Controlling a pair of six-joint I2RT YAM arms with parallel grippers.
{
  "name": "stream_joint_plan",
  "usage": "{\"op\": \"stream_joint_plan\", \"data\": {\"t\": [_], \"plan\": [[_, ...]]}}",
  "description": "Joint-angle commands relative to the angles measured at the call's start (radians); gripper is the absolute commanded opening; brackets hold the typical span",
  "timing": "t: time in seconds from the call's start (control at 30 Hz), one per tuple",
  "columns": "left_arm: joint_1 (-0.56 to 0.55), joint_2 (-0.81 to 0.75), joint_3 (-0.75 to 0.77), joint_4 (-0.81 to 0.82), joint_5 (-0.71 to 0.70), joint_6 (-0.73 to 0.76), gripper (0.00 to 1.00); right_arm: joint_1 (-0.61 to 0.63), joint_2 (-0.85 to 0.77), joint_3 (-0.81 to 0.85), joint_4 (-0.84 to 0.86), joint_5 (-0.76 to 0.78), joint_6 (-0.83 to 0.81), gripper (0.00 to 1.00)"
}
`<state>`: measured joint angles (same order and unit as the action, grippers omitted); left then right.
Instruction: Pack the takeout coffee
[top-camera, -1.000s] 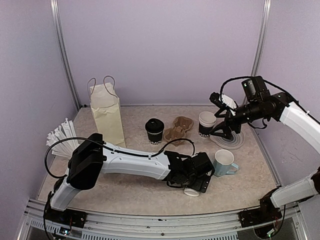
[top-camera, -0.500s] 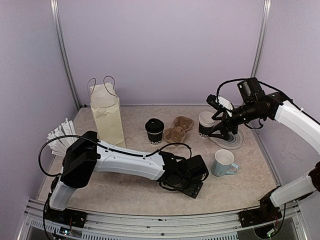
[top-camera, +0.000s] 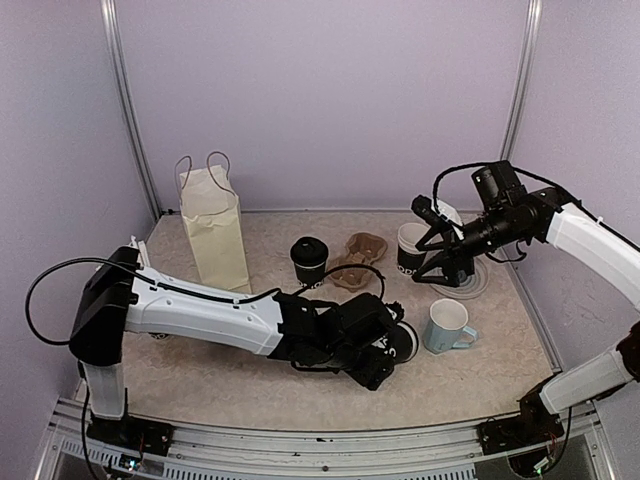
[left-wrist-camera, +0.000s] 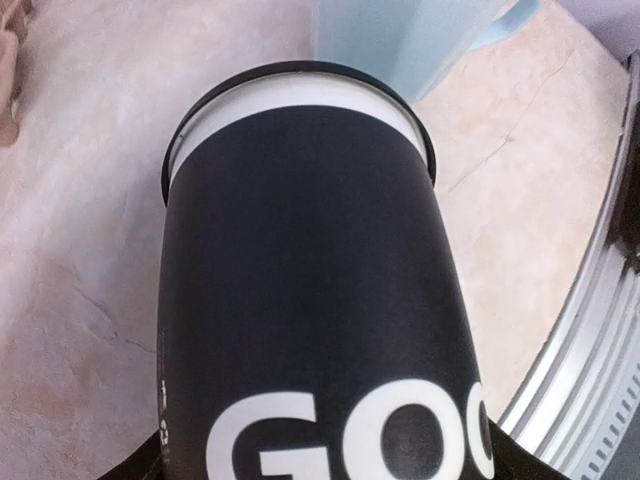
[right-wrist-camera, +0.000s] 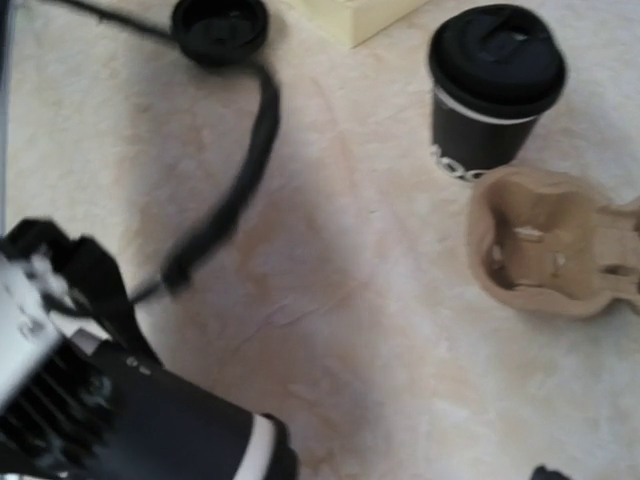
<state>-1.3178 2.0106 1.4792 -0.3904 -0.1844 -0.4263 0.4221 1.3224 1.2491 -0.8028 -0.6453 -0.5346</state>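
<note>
My left gripper (top-camera: 385, 352) is shut on a black takeout cup (left-wrist-camera: 310, 290) with white lettering and a black lid, holding it tilted on its side low over the table, just left of the light-blue mug (top-camera: 447, 325). A second lidded cup (top-camera: 309, 262) stands upright mid-table, and it also shows in the right wrist view (right-wrist-camera: 495, 80). A third cup (top-camera: 410, 247), without a lid and white inside, stands at the back right. My right gripper (top-camera: 432, 243) hovers open right beside it, holding nothing.
A brown cardboard cup carrier (top-camera: 358, 256) lies between the two standing cups. A cream paper bag (top-camera: 213, 225) with handles stands at the back left. A pale round saucer (top-camera: 468, 283) lies under my right arm. The left arm's cable loops over the table.
My left arm has swung its shoulder leftward and turned the held cup, carrying it slightly left and away from the front edge. My right gripper has edged left toward the lidless cup.
</note>
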Motion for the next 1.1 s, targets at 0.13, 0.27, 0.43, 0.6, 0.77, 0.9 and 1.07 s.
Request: {"op": "stream_joint_plan", "data": {"t": [0.13, 0.27, 0.43, 0.6, 0.77, 0.9, 1.07], "plan": [[0.052, -0.094, -0.111, 0.166, 0.03, 0.098, 0.69, -0.011, 0.016, 0.001, -0.043, -0.088, -0.032, 0.89], [0.058, -0.108, -0.151, 0.22, 0.039, 0.107, 0.68, -0.011, 0.024, 0.017, -0.061, -0.101, -0.036, 0.89], [0.061, -0.233, -0.319, 0.472, 0.003, 0.127, 0.67, -0.012, 0.017, 0.032, -0.052, -0.132, 0.022, 0.93], [0.061, -0.407, -0.595, 0.864, -0.014, 0.203, 0.67, -0.016, 0.083, 0.087, -0.1, -0.239, 0.073, 0.96], [0.073, -0.496, -0.708, 1.051, -0.003, 0.256, 0.67, -0.022, 0.175, 0.164, -0.186, -0.417, 0.08, 0.99], [0.078, -0.516, -0.732, 1.099, 0.004, 0.278, 0.67, -0.022, 0.241, 0.199, -0.262, -0.545, 0.043, 1.0], [0.078, -0.512, -0.73, 1.115, 0.034, 0.289, 0.68, -0.018, 0.28, 0.212, -0.303, -0.638, 0.012, 1.0]]}}
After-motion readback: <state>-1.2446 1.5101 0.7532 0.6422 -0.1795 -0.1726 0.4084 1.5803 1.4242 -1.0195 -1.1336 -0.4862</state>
